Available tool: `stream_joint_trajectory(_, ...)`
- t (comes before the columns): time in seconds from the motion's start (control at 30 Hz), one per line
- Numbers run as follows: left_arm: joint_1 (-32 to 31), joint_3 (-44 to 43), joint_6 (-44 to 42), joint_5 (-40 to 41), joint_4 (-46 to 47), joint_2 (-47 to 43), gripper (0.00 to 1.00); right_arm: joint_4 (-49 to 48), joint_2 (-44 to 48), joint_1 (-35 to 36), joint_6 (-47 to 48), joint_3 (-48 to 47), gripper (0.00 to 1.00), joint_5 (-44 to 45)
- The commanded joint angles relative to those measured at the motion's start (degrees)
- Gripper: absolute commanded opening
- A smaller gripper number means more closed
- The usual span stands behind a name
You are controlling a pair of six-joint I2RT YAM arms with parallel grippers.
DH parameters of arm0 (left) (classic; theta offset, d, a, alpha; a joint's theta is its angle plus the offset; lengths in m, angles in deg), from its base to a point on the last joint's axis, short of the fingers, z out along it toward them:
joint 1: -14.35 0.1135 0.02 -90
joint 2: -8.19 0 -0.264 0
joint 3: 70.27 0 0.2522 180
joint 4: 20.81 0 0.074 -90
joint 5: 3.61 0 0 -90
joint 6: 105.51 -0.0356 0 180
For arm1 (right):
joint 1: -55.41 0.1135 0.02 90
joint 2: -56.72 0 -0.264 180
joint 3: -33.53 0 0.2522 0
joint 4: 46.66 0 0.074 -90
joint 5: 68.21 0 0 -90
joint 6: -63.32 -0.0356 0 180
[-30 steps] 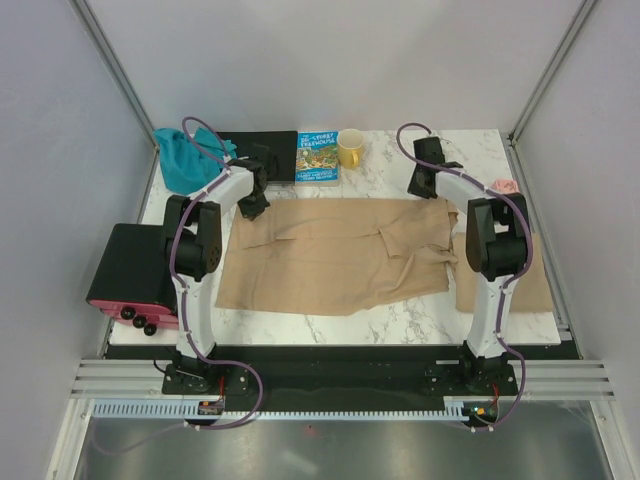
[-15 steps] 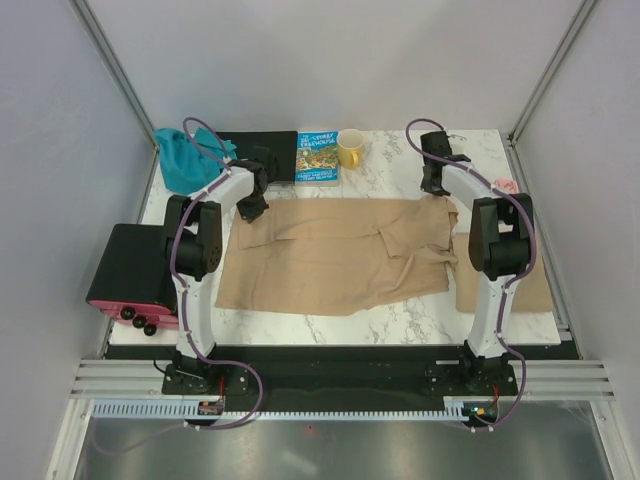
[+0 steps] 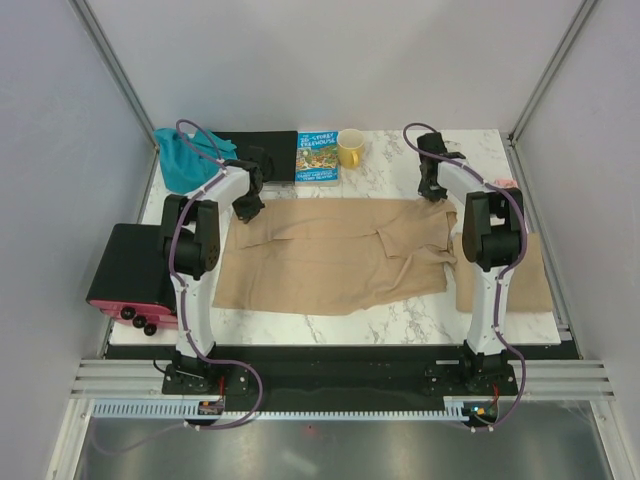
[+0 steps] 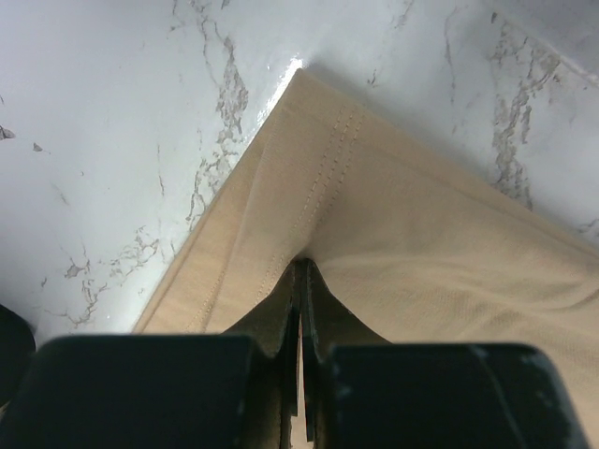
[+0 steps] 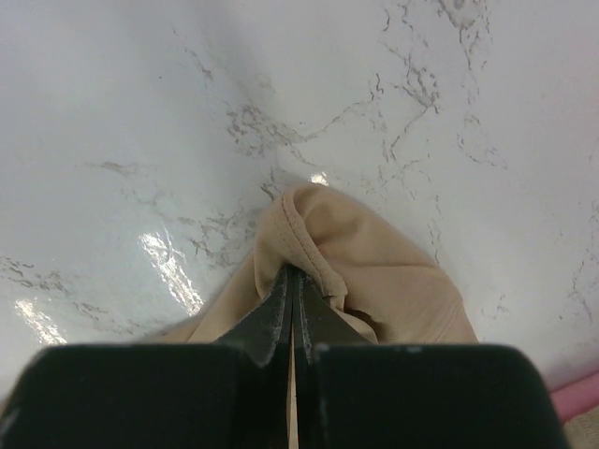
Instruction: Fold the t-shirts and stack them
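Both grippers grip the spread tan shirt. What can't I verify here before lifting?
Top view: right arm covers part of the second tan cloth shirt; folds unclear.
Wrist views: left gripper and right gripper hide how many layers of the spread tan cloth t-shirt they pinch.
Top view: pink object, too small to identify.

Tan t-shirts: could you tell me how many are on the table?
2: a spread tan t-shirt mid-table, a second tan t-shirt at the right edge; more may be hidden.
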Motion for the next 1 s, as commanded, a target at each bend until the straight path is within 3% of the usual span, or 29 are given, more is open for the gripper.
stream_joint_trajectory(0.0,1.3,2.3,3.2,1.6,-1.4,-0.1,0.02,3.1,-3.3,-0.8,0.0,-2.6,0.0,-0.9)
stream_joint_trajectory(0.53,1.7,4.4,4.5,3.3,-1.3,-0.9,0.02,2.1,-0.9,-3.7,-2.4,3.1,0.0,0.9)
stream_joint_trajectory(0.97,2.4,3.4,4.7,4.4,-1.3,-0.2,0.02,0.2,-5.1,-4.1,-2.1,-0.8,0.0,-9.1)
